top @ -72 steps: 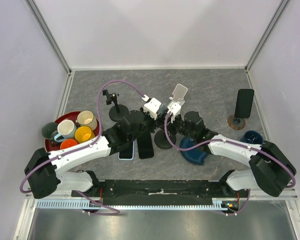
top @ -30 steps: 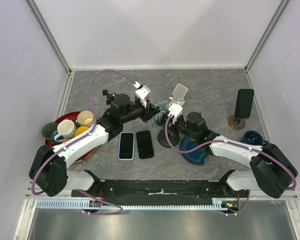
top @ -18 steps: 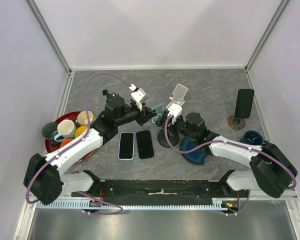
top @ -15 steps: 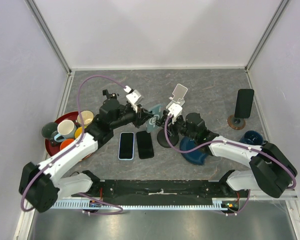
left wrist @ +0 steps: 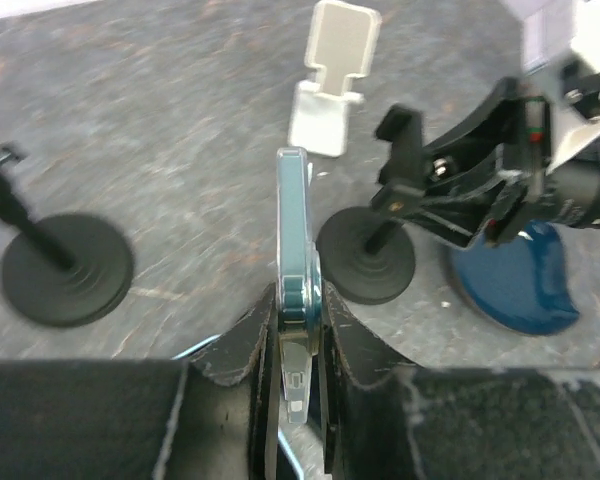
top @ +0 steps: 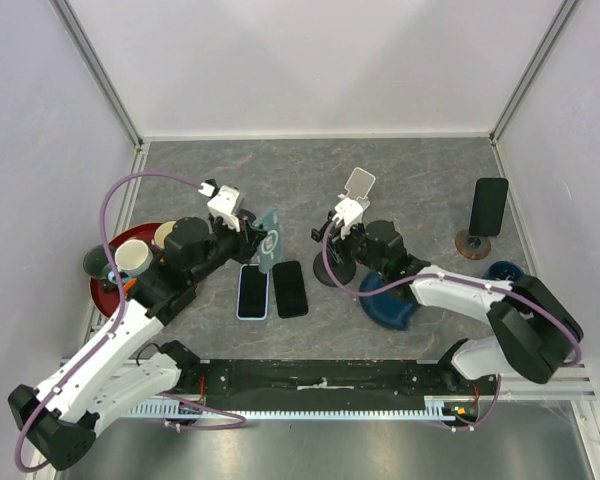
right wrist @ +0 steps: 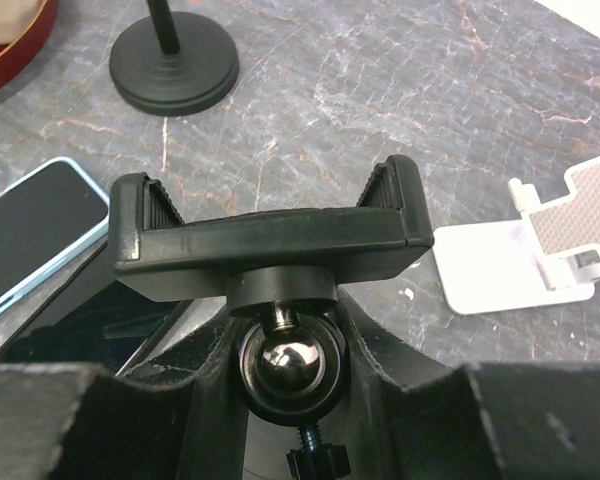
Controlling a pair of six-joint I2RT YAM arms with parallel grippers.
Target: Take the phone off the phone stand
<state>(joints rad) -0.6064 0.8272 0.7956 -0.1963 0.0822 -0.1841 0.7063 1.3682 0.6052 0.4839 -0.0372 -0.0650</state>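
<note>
The teal phone (top: 268,240) hangs edge-on above the table with my left gripper (top: 256,244) shut on its lower end. In the left wrist view the phone (left wrist: 293,220) stands upright between the two fingers, just left of the stand. The black phone stand (top: 329,270) has a round base and a clamp cradle (right wrist: 270,232) that holds nothing. My right gripper (right wrist: 287,352) is shut on the stand's ball joint (right wrist: 286,368) just under the cradle. The stand also shows in the left wrist view as the clamp (left wrist: 458,180) above its base (left wrist: 366,265).
Two phones (top: 252,291) (top: 291,288) lie flat in front of the left gripper. A white stand (top: 358,186) sits behind, a second black stand (left wrist: 66,266) to the left, a red bowl of cups (top: 102,290) at far left, a blue dish (top: 385,302) and a propped black phone (top: 489,206) to the right.
My left arm has drawn back to the left with the teal phone, carrying it away from the stand's clamp. The right gripper has stayed shut on the stand.
</note>
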